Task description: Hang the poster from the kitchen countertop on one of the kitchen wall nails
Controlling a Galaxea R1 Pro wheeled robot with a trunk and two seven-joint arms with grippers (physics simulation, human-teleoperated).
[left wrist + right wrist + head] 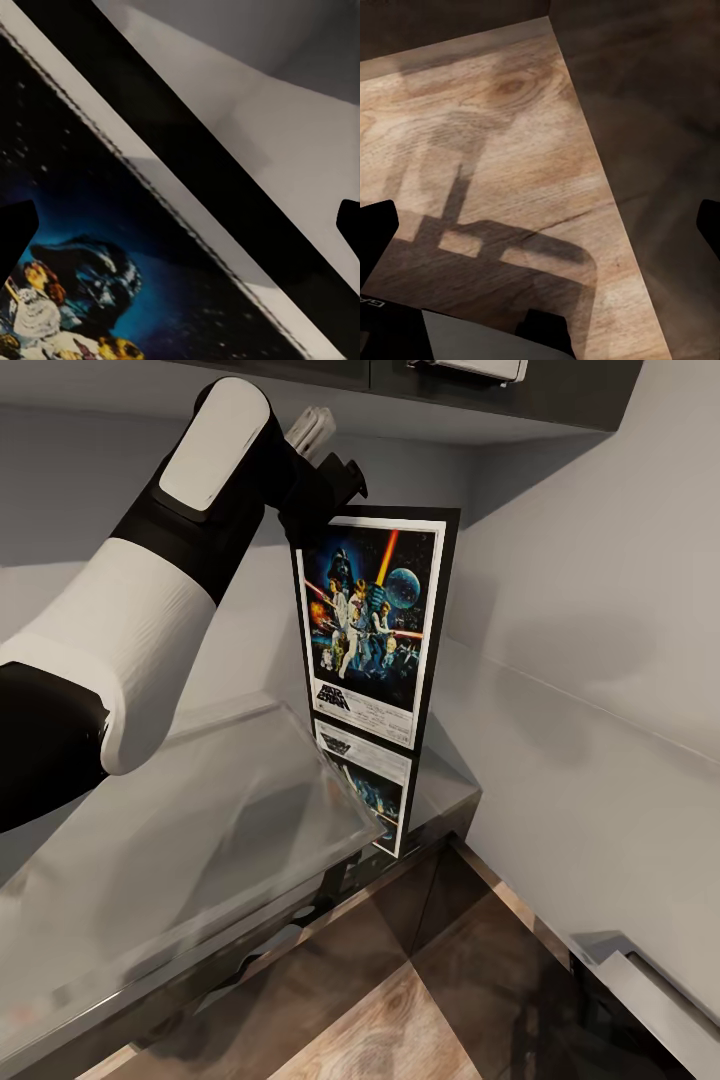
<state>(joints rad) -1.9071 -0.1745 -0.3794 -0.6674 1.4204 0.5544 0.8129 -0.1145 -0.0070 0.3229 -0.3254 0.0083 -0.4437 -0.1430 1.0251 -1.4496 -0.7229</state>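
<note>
A: What is around the pale grey glossy worktop [200, 830]?

B: Plain pale grey walls [600, 610] meet in a corner behind it. Dark wall cabinets [400, 375] hang above, and dark cabinet fronts [300, 930] are under the slab. On the floor there are light wooden planks [390, 1020] beside darker tiles [480, 960]. A pale ledge [650, 1000] shows low at the right wall.

A: Does something stand in the way?

B: The big white and black left arm [150, 590] covers a large part of the head view, so the wall behind it is hidden. On the worktop itself I see only the poster and its mirror picture near its right end.

A: Where is the black-framed upright rectangular poster with the colourful blue-orange figures [370, 625]?

B: It stands upright on the right end of the worktop, near the wall corner. Its lower edge touches the slab. The left claw [325, 485] is open at the upper left corner of the frame. In the left wrist view the poster [112, 247] lies very close, between the two dark fingertips [15, 232].

A: And the other claw?

B: The right claw [540, 225] points down to the wooden floor [510, 135]. Its fingertips [379, 225] stand far apart with nothing between them, so it is released. Its shadow falls on the planks.
</note>
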